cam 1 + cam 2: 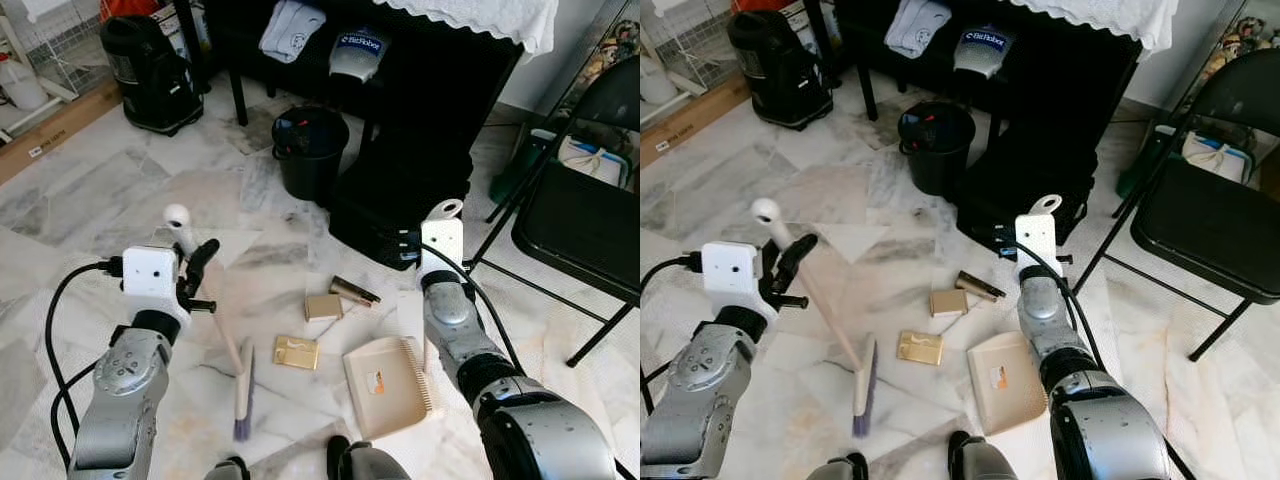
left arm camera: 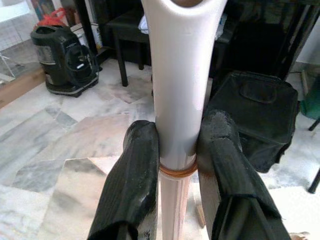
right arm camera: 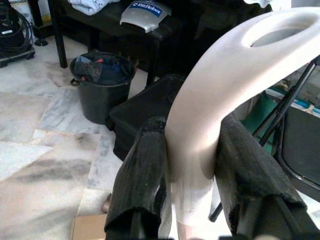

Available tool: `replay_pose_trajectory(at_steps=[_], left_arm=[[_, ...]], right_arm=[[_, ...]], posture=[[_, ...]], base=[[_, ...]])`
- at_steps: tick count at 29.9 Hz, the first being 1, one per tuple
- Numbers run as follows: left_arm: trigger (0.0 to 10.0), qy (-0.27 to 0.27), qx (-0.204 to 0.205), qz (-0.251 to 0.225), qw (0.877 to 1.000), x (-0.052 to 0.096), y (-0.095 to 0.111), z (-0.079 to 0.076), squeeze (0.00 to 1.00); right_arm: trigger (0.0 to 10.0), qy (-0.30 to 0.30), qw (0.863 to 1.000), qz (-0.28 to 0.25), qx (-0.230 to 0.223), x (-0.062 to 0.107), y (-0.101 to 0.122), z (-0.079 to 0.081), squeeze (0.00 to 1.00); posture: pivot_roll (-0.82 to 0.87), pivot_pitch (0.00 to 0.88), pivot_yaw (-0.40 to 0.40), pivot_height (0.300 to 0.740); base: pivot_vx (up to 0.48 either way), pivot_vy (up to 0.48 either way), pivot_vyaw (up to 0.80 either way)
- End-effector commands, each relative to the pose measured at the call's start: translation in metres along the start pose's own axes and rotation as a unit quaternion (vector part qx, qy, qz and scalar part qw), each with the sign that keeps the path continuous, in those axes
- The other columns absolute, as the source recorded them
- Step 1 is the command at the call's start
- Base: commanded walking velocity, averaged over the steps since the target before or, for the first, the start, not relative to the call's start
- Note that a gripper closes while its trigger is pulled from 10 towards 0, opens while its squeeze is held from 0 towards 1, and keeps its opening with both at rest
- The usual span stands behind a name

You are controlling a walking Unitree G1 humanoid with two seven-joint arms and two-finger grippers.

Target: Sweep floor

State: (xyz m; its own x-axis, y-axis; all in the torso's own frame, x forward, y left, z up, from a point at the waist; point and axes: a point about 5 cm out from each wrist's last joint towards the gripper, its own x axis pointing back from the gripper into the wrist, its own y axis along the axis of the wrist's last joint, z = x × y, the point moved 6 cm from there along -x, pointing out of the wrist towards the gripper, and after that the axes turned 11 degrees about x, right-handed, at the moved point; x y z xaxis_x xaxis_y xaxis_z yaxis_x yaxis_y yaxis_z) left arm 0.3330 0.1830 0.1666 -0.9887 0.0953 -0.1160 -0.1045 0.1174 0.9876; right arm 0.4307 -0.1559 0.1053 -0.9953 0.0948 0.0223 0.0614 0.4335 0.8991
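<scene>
Two grippers at work over a marble floor. Left gripper pinching the pale handle of a small broom, black fingers pressed on both sides of it just above an orange ring. Broom leaning down to the floor, purple bristles resting on the tiles near the robot's feet. Right gripper pinching the white handle of a beige dustpan, jaws tight around the curved part under the hanging hole. Dustpan pan flat on the floor on the robot's right side, with only a small orange sticker or scrap inside, too small to tell which. Between broom and dustpan, three bits of rubbish on the tiles: a small cardboard box, a flat gold packet and a dark brown tube. Farther off, a black bucket with blue and red things inside, hard to make out. Just beside it, a black bag. A black folding chair on the right, and a black vacuum cleaner far on the left.
</scene>
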Motion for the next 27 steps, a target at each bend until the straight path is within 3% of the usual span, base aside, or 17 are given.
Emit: replay_pose_trajectory(at_steps=[1,13,15,27], left_arm=[[10.0,-0.013,-0.005,0.003,1.000,0.000,0.003,-0.005,0.00],[10.0,0.004,-0.002,0.016,1.000,0.002,-0.005,0.002,0.00],[10.0,0.003,-0.001,0.017,1.000,0.002,-0.004,0.002,0.00],[10.0,-0.006,0.002,0.020,1.000,0.000,-0.003,0.000,0.00]], right_arm=[[10.0,0.031,0.998,0.056,0.011,0.012,-0.032,0.016,0.00],[10.0,0.055,0.991,0.115,0.035,0.015,-0.049,0.023,0.00],[10.0,0.060,0.988,0.141,0.013,0.017,-0.056,0.025,0.00],[10.0,0.078,0.979,0.186,-0.022,0.021,-0.064,0.033,0.00]], posture=[[-0.01,0.287,-0.038,0.740],[-0.02,0.291,-0.041,0.740],[-0.02,0.291,-0.041,0.740],[-0.02,0.288,-0.045,0.740]], base=[[0.000,0.000,0.00],[0.000,0.000,0.00],[0.000,0.000,0.00],[0.000,0.000,0.00]])
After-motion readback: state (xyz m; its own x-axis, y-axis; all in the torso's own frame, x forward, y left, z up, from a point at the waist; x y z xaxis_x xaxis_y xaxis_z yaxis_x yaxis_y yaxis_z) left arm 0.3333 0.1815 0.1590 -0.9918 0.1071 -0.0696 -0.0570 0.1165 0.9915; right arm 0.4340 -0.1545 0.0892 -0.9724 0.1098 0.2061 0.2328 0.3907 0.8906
